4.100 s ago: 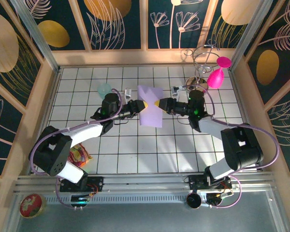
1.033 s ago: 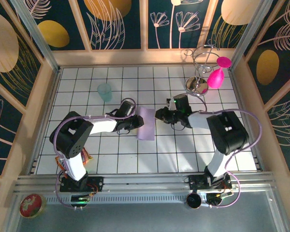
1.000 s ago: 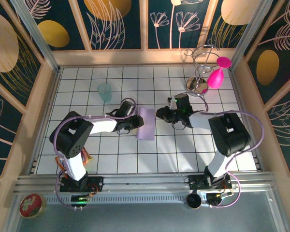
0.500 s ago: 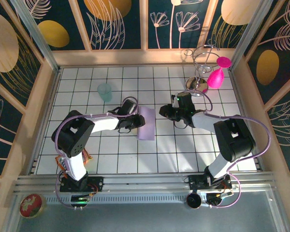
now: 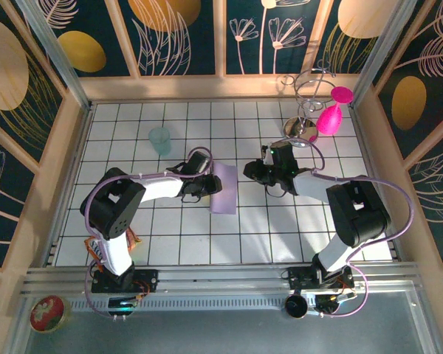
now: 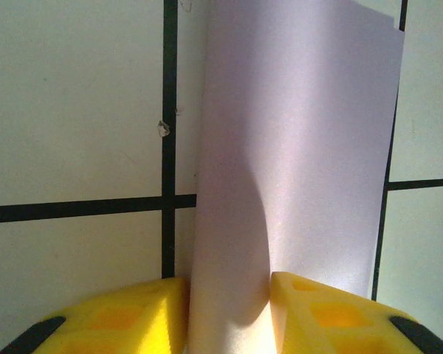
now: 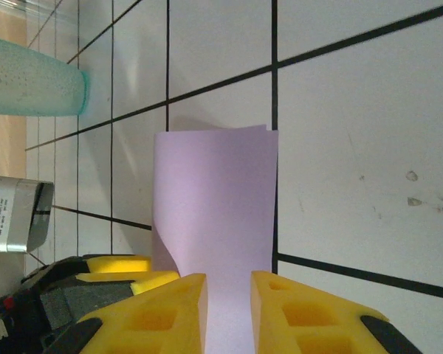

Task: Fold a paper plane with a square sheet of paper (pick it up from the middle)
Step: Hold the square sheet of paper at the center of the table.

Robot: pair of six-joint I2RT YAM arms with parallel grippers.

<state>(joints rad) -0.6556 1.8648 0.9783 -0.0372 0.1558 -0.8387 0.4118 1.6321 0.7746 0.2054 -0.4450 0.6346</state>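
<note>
The square sheet of paper (image 5: 224, 190) lies folded in half on the white tiles, a narrow pale lilac strip. My left gripper (image 5: 208, 185) is at its left edge. In the left wrist view the yellow fingers (image 6: 125, 317) stand apart, open, with the paper's (image 6: 303, 147) rounded fold edge between them. My right gripper (image 5: 246, 172) sits just right of the strip. Its fingers (image 7: 310, 310) stand slightly open, and the flat paper (image 7: 214, 199) shows through the gap. The left gripper's yellow fingers (image 7: 122, 269) show at the paper's curled side. No paper plane shape is formed.
A translucent teal cup (image 5: 160, 139) stands up-left of the paper. At the back right a wire stand (image 5: 310, 88) holds a pink bulb (image 5: 328, 118) above a metal dish (image 5: 300, 130). A snack packet (image 5: 122, 237) lies by the left arm's base.
Four seconds ago both grippers held the sheet up; it now lies folded on the tiles. In the last second the right gripper drew back to the right and the left jaws widened slightly.
</note>
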